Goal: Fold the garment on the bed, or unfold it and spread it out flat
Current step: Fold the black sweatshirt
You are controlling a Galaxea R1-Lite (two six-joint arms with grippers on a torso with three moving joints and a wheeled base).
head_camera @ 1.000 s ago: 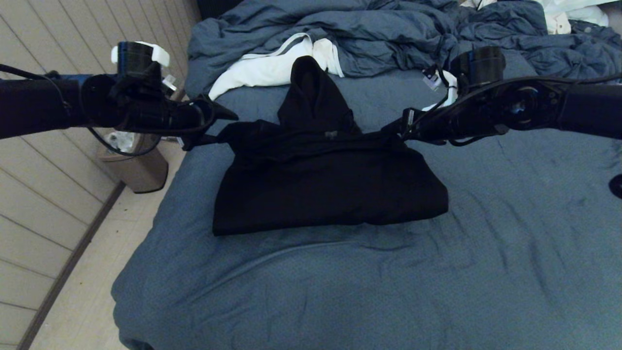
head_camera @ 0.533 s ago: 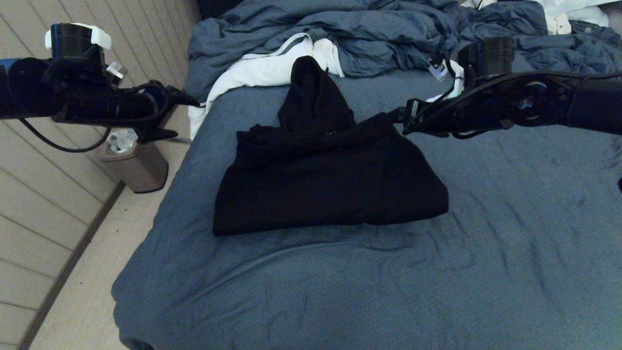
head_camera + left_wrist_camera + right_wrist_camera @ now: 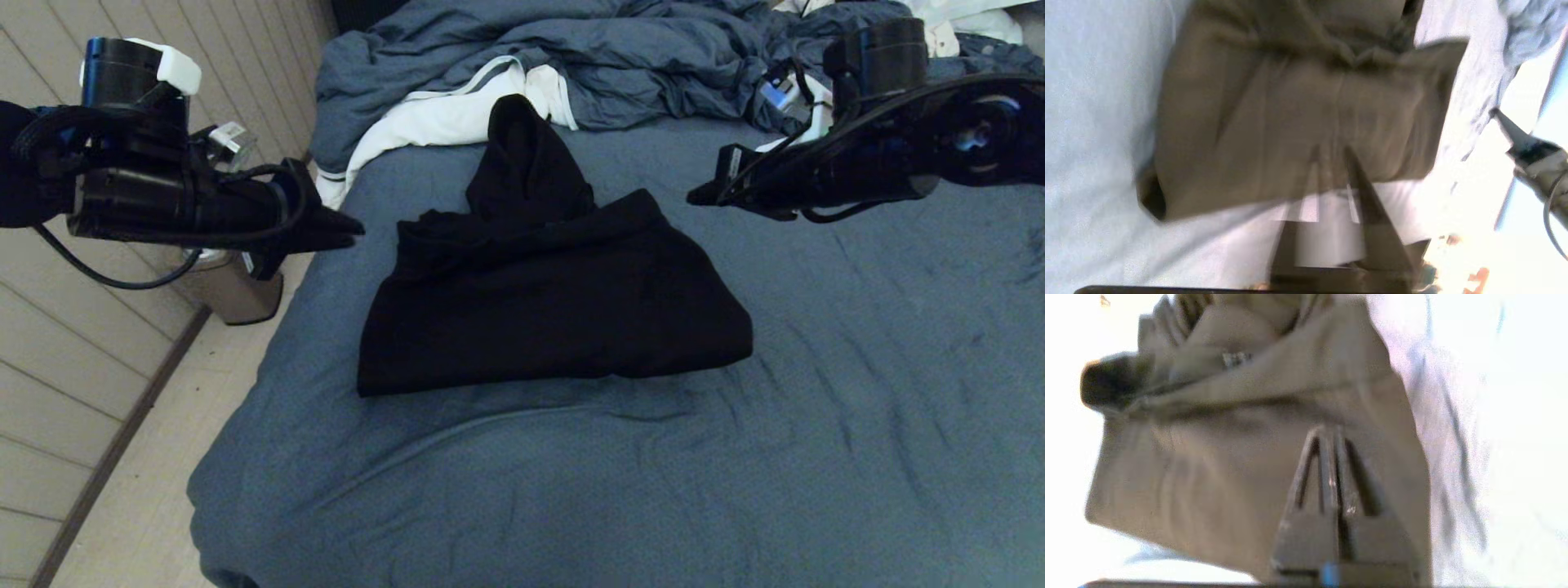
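The black hoodie (image 3: 547, 310) lies folded on the bed (image 3: 571, 490). The left end effector (image 3: 347, 229) and right end effector (image 3: 698, 196) hang beside it, both pinched together, holding nothing.

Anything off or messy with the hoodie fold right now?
Mostly neat. The hoodie lies folded on the bed, but its hood sticks out unfolded and the collar edge is bunched.

Black hoodie (image 3: 547, 318) on blue-grey bed (image 3: 571, 490); white cloth (image 3: 441, 122) with dark stripe.
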